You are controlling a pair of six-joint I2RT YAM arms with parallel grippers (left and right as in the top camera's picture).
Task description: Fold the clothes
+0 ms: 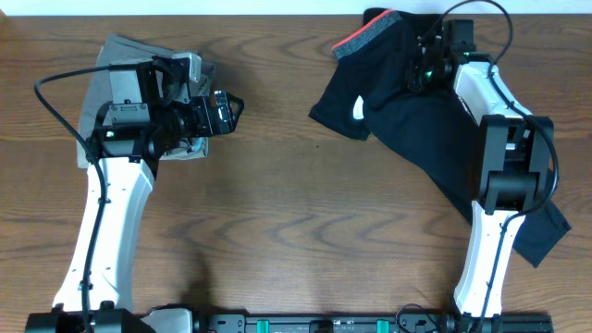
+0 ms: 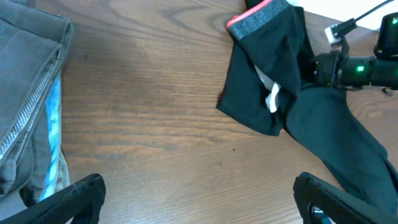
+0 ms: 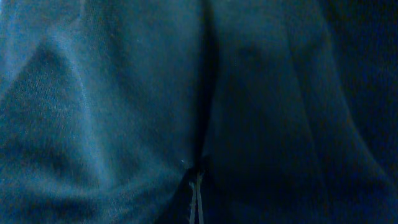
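Currently: long black garment (image 1: 407,120) lies rumpled at the far right of the surface (image 1: 277,231), with its red-and-grey band (image 1: 363,37) at the far end. Judged light, limp and not fragile; it will sag and drag, so pinch at the band corners or hem. Right end effector (image 1: 427,63) is on the cloth near the band; its wrist view shows mostly dark fabric, and it is shut. Left end effector (image 2: 199,180) is spread wide and empty, beside the grey garment (image 1: 116,51) at far left.

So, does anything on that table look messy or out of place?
Yes. The black garment lies rumpled and skewed on the right, its red-and-grey band twisted near the far edge, with the right gripper pressed into it. The grey garment is bunched under the left arm.
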